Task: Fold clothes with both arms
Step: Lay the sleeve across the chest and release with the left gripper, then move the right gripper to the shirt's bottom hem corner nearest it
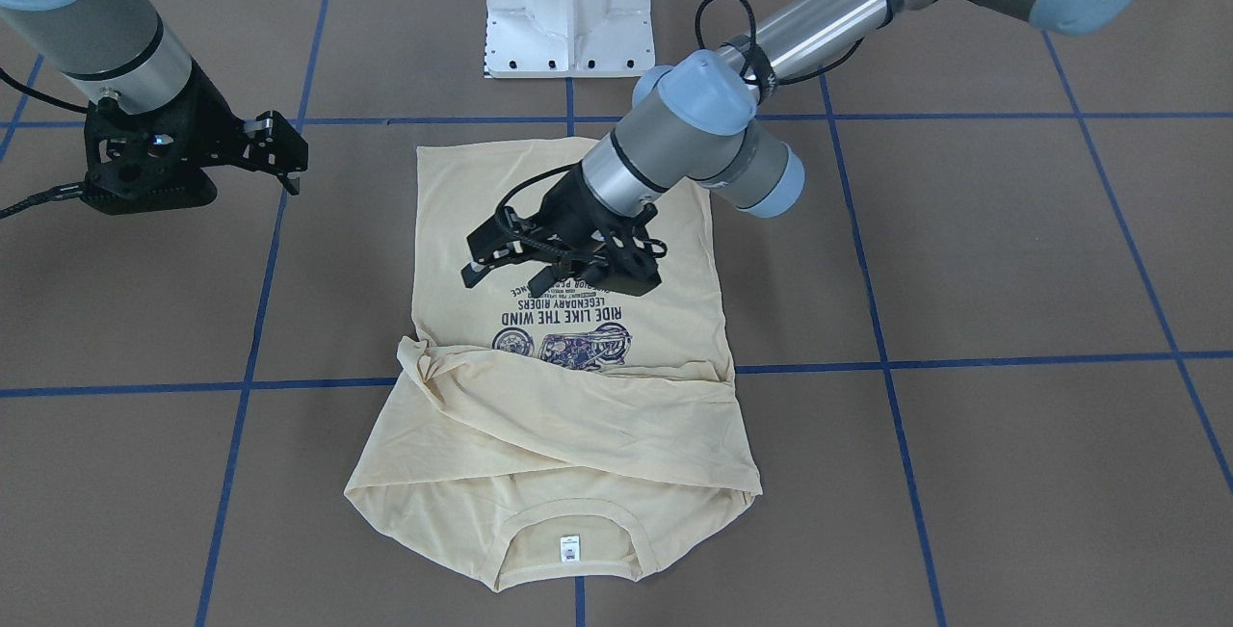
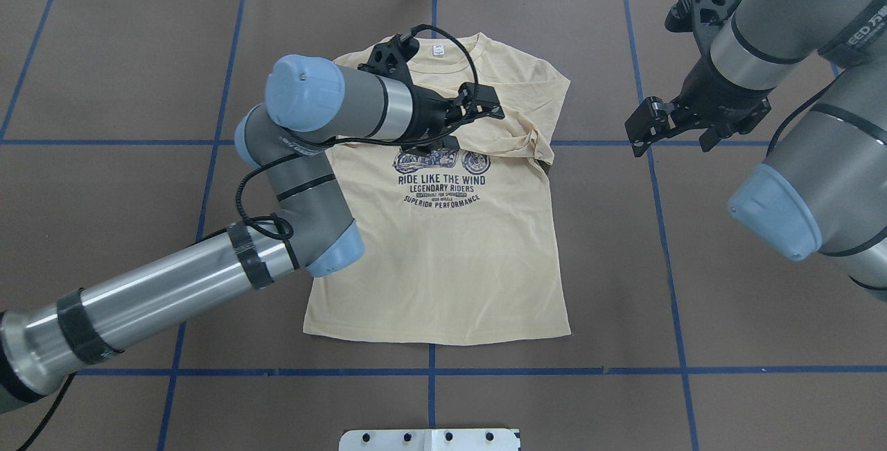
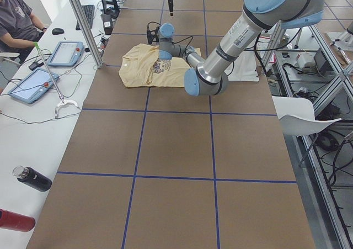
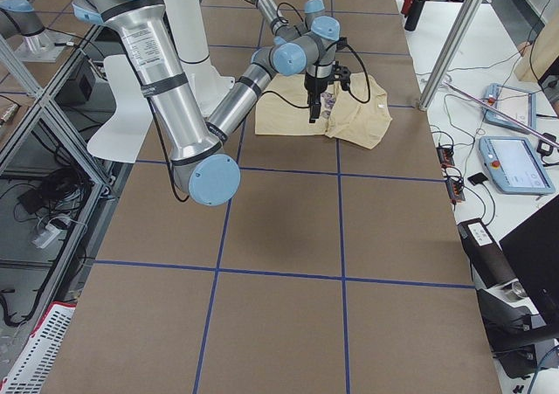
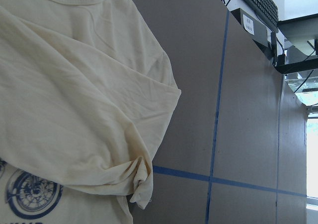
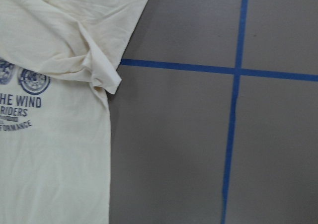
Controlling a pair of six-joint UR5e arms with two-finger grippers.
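The cream-yellow T-shirt (image 2: pixel 443 257) lies flat, print side up, with both sleeves folded across the chest (image 1: pixel 578 434). Its navy print (image 2: pixel 441 184) is partly covered by the sleeves, and the white neck label (image 1: pixel 570 548) shows at the collar. My left gripper (image 2: pixel 461 125) hovers over the chest just above the print (image 1: pixel 511 271), open and holding nothing. My right gripper (image 2: pixel 672 134) is open and empty above bare table beside the shirt's sleeve side (image 1: pixel 289 169). The wrist views show the bunched sleeve fold (image 5: pixel 141 182) (image 6: pixel 104 75) but no fingers.
The white pedestal base (image 1: pixel 568 11) stands at the robot's edge of the table. Blue tape lines (image 2: pixel 665 229) grid the brown tabletop. Tablets (image 3: pixel 33 86), bottles (image 3: pixel 32 178) and a seated person (image 3: pixel 16 17) are along the operators' bench.
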